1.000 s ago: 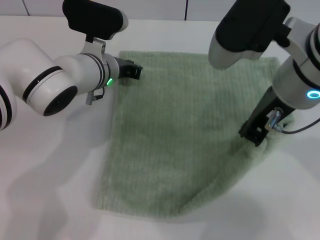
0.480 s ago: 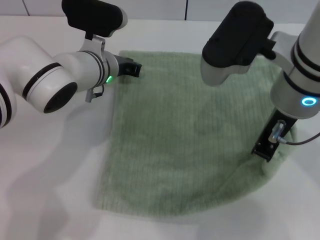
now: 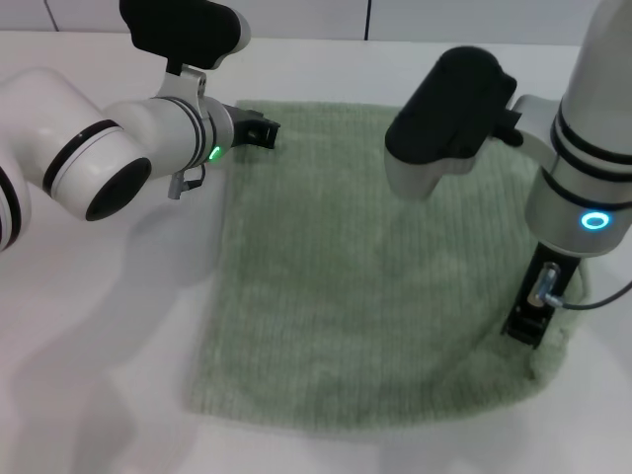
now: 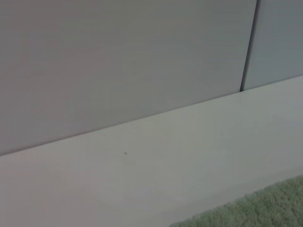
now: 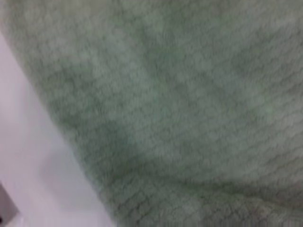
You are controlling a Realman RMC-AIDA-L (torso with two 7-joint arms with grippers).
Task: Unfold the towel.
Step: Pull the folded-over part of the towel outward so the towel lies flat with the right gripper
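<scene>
The towel [image 3: 370,267] lies nearly spread over the white worktop [image 3: 109,336], filling the middle and reaching toward the worktop's far edge and its right side, with only its near right corner looking bunched and raised instead of flat. The left pincer [image 3: 259,133] sits low at the towel's far left corner, close to the worktop's far edge, and seems placed there to pin or hold that corner as an anchor so the cloth cannot slide while the opposite corner is drawn out; whether its jaws are clenched on the hem or merely resting against it cannot be told, and the left wrist view shows only bare worktop, the back wall and a sliver of green edge. The right pincer [image 3: 528,321] stands almost upright on the towel's near right corner, toward the worktop's right edge, the fabric puckering around its tip, which suggests it is grasping that corner to pull it diagonally away from the anchored one, its jaws nearly shut on the cloth. The right wrist view is filled with ribbed green cloth close up, consistent with a pincer sitting right on the fabric. Judging by the single remaining ridge, the unfolding is near its end.
</scene>
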